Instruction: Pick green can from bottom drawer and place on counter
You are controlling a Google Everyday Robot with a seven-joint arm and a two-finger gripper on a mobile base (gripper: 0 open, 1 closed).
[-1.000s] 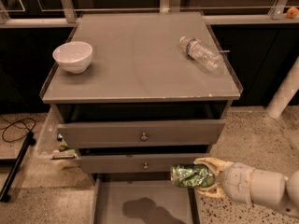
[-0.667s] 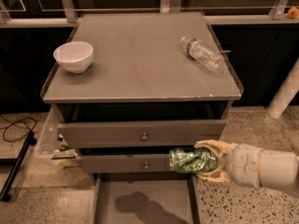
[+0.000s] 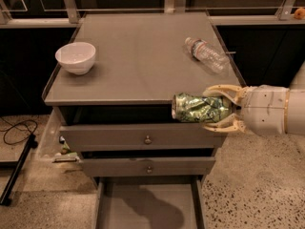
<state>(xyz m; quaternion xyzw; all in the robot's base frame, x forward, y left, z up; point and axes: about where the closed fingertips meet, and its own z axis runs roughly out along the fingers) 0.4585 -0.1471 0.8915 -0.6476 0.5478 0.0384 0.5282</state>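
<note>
My gripper [image 3: 209, 108] comes in from the right and is shut on the green can [image 3: 199, 108]. The can lies on its side, silver end to the left, held in the air in front of the counter's front edge. The counter [image 3: 143, 61] is the flat grey cabinet top just behind and left of the can. The bottom drawer [image 3: 147, 206] is pulled open at the foot of the cabinet, its grey floor bare with a dark stain or shadow.
A white bowl [image 3: 75, 57] stands at the counter's left. A clear plastic water bottle [image 3: 206, 54] lies at the counter's right rear. Two upper drawers with round knobs [image 3: 147, 140] stand slightly open. A black cable [image 3: 16, 130] lies on the floor at left.
My gripper has lifted the green can from beside the lower drawers up to the level of the counter's front edge.
</note>
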